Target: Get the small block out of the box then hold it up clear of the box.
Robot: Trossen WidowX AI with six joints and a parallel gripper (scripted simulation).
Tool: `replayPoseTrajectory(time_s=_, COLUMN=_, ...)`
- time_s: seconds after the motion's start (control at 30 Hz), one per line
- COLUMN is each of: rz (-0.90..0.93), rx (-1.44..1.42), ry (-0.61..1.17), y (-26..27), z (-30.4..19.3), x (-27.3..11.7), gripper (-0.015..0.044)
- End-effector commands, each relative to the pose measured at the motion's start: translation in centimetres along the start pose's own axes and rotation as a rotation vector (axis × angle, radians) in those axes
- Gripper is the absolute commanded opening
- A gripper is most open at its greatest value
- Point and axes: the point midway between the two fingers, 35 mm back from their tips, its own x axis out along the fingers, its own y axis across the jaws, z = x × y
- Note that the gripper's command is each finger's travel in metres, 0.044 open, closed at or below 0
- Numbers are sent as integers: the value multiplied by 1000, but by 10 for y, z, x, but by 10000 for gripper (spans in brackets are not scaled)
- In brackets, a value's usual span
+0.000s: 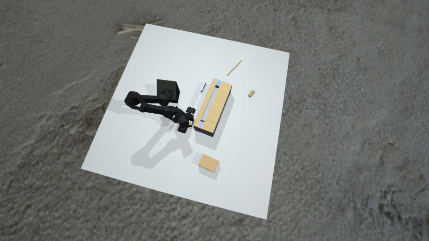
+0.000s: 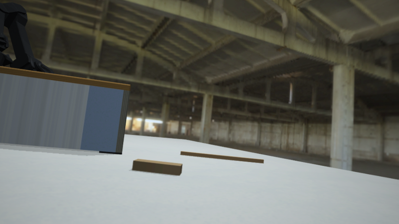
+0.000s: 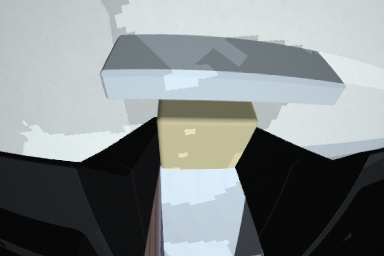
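Observation:
The yellow block is outside the long wooden-topped box, by its near left corner. In the wrist view it sits between a pale bar and a pale strip that runs from the box. My gripper is shut on the block, with a black finger against each side. It is low beside the box. Whether the block's underside touches the table is hidden. In the exterior view the box hides the fingers and block.
A thin wooden stick and a small brown piece lie beyond the box. A tan slab is off the near end. A short bar is left of the far end.

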Motion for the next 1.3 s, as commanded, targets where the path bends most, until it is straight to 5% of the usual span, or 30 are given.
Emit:
replayPoseTrajectory(time_s=0.0, rz=-2, rx=-3, ry=1, y=0, z=0, x=0, gripper=29)
replayPoseTrajectory(time_s=0.8, rz=-3, rx=-5, ry=-1, y=0, z=-26, x=-57, gripper=0)
replayPoseTrajectory(time_s=1.27, rz=-19, rx=-559, ry=-25, y=-6, z=-28, x=-62, gripper=0)
